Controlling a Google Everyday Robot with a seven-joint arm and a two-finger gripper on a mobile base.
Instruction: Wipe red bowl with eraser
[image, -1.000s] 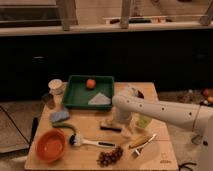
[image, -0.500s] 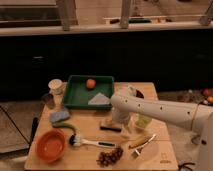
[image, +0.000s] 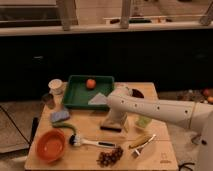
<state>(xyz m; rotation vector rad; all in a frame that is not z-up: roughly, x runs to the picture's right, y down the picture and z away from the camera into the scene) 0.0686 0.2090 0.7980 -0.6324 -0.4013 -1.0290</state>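
Note:
The red bowl (image: 51, 146) sits at the front left corner of the wooden table (image: 160, 155). The eraser (image: 111, 126), a pale block on a black base, lies near the table's middle. My gripper (image: 115, 119) is at the end of the white arm (image: 160, 110), which reaches in from the right. It is down right over the eraser, well right of the bowl. It is open and does not hold the eraser.
A green tray (image: 75, 94) at the back holds an orange (image: 90, 83) and a grey piece (image: 98, 99). A blue sponge (image: 60, 116), white cup (image: 56, 86), white-handled brush (image: 92, 143), grapes (image: 110, 156) and banana (image: 139, 141) lie around.

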